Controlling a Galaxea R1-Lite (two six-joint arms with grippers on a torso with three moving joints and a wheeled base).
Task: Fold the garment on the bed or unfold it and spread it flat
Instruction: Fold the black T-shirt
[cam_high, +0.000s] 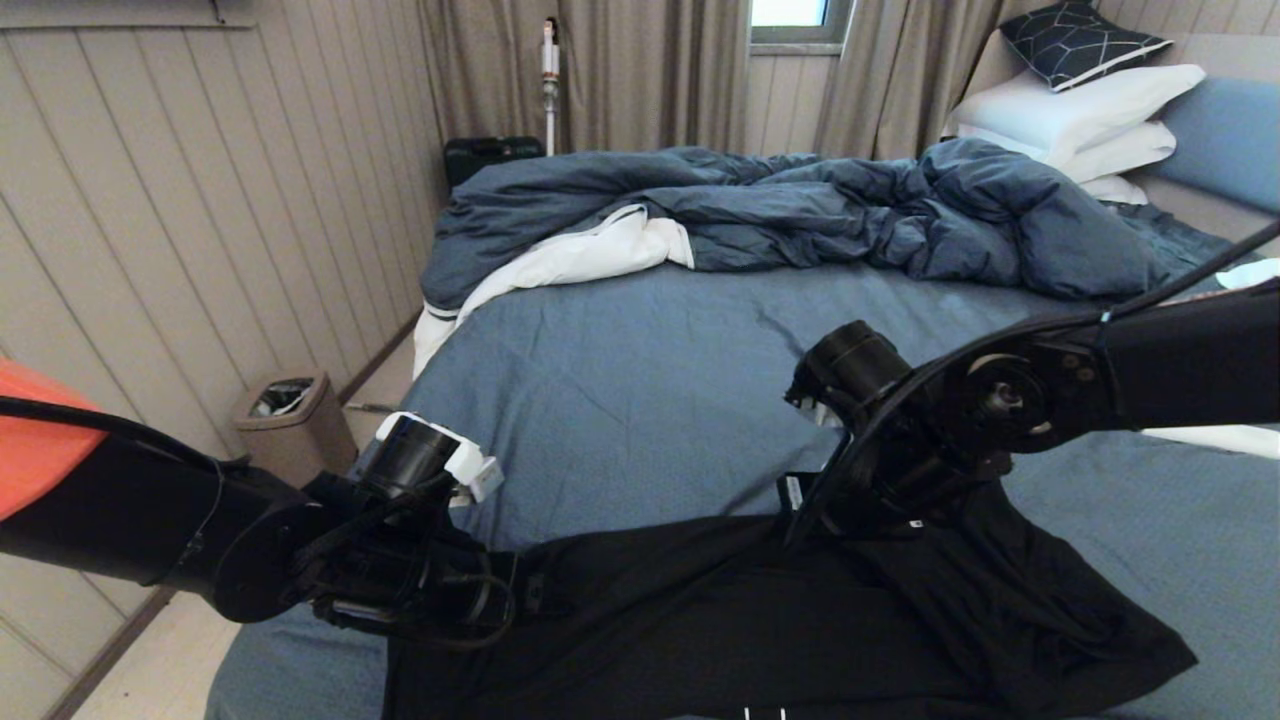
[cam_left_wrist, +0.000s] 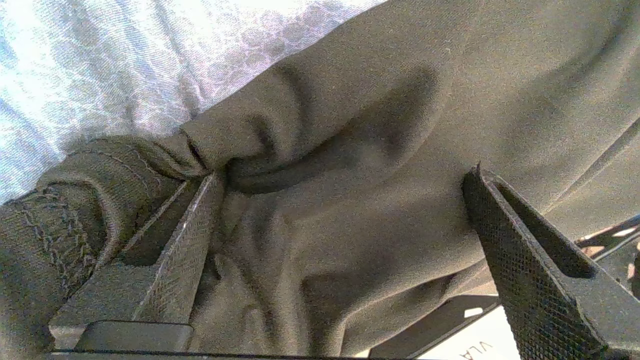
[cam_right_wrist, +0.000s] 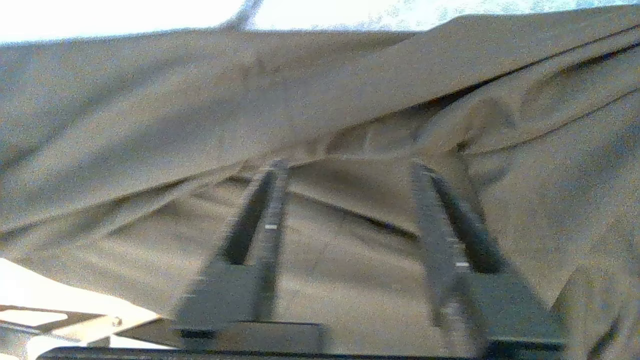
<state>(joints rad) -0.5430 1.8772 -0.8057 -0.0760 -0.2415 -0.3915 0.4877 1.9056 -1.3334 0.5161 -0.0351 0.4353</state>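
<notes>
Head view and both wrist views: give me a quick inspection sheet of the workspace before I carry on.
Surface: slate-blue sheeted bed, bare across the middle.
Job's things: black T-shirt, creased, at the near edge.
Clutter: rumpled dark blue duvet; stacked white pillows; dark patterned cushion.
Grippers: left gripper open over the shirt's stitched hem; right gripper open above folds.
Cables: black cable along the right arm.
Surroundings: beige waste bin, curtains.

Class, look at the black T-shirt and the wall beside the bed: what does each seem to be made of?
T-shirt: probably a soft matte knit, cotton-like; it slumps in loose folds and shows stitched hems close up. Wall: seemingly painted wooden boards, matte beige, judging by the straight parallel grooves, though moulded panelling would look alike.
</notes>
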